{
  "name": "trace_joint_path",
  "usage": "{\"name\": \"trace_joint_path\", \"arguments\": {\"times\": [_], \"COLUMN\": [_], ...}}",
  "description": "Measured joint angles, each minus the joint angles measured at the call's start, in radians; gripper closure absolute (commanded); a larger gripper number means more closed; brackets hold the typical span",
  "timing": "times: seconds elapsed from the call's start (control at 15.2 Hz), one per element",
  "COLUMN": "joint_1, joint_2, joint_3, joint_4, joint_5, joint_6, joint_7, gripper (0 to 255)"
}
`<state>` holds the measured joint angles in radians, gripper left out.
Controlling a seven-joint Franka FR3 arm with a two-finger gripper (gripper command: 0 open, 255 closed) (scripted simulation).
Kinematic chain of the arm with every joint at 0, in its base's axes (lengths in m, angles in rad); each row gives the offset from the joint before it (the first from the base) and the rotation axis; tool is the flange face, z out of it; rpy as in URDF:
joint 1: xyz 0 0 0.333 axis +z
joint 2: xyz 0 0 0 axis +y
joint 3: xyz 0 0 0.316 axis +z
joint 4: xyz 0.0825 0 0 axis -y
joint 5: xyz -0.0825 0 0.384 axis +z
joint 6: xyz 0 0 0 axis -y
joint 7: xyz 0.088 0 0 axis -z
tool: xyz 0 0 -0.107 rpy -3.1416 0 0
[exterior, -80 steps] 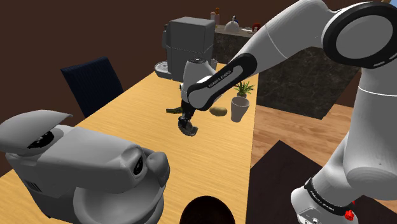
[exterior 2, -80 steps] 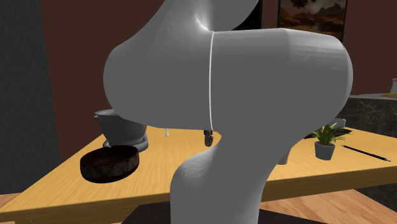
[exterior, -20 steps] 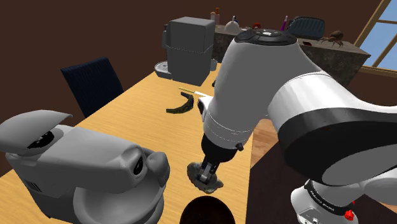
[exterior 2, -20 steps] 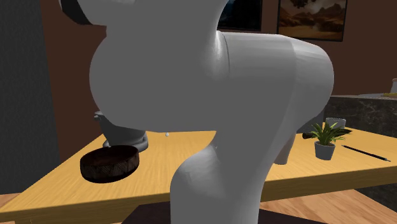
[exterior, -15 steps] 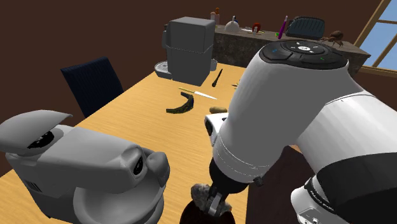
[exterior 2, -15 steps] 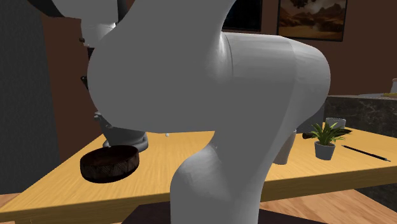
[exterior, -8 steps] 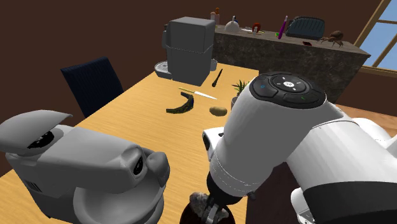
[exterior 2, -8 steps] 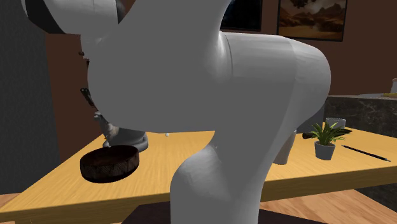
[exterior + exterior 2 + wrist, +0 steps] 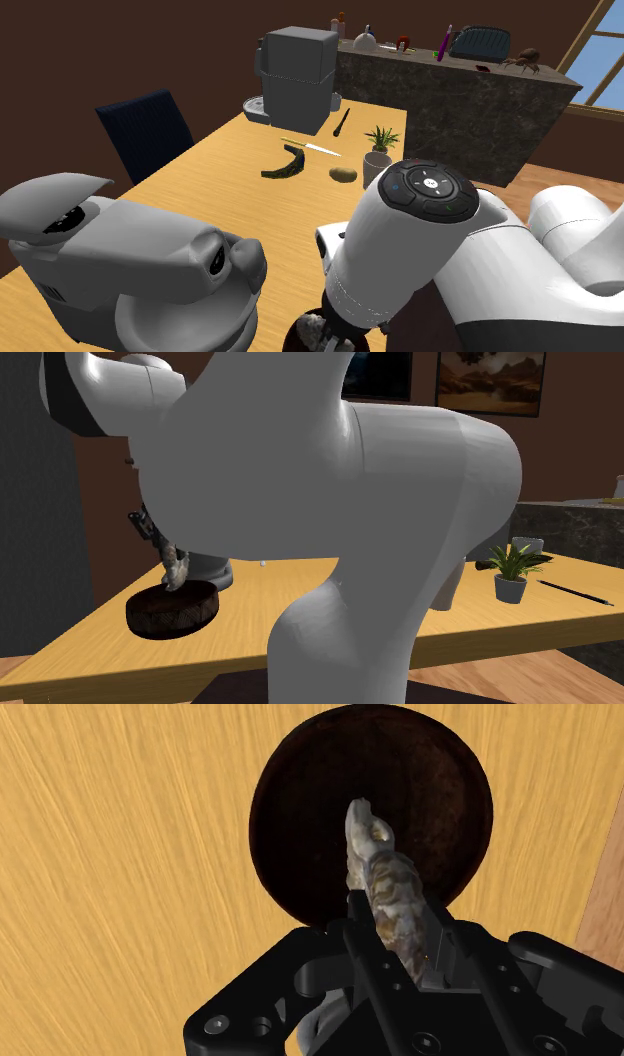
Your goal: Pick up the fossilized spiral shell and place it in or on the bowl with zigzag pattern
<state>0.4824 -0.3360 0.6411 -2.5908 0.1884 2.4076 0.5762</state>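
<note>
My gripper (image 9: 402, 942) is shut on the fossilized spiral shell (image 9: 388, 889), a mottled grey-brown piece clasped edge-on between the black fingers (image 9: 362, 944). Directly beyond it lies the dark brown round bowl (image 9: 300, 814) on the wooden table. In the second exterior view the shell (image 9: 177, 571) hangs just above the bowl (image 9: 172, 610), near its back rim, with the gripper (image 9: 165, 557) slanting down to it. In the shoulder view the shell (image 9: 314, 327) shows over the bowl (image 9: 299, 338) at the bottom edge, partly hidden by my arm.
A big grey stand mixer (image 9: 120, 270) stands close beside the bowl. Farther along the table (image 9: 230, 190) are a dark curved object (image 9: 285, 165), a potato (image 9: 344, 174), a potted plant (image 9: 378, 150) and a grey coffee machine (image 9: 297, 78). A blue chair (image 9: 148, 132) stands beside the table.
My arm has swung back along the table toward the stand, carrying the shell. The shell has come over the bowl and sunk lower toward it. The grip has stayed shut.
</note>
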Motion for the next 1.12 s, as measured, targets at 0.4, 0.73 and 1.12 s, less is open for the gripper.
{"name": "trace_joint_path", "arguments": {"times": [0.4,0.73,1.12], "joint_1": [-0.01,-0.01,0.0], "joint_2": [0.03,0.031,-0.006], "joint_3": [0.014,0.014,-0.005], "joint_4": [-0.016,-0.016,0.003], "joint_5": [-0.014,-0.014,0.001], "joint_6": [0.045,0.046,-0.006], "joint_7": [0.012,0.013,-0.005], "gripper": [255,0,0]}}
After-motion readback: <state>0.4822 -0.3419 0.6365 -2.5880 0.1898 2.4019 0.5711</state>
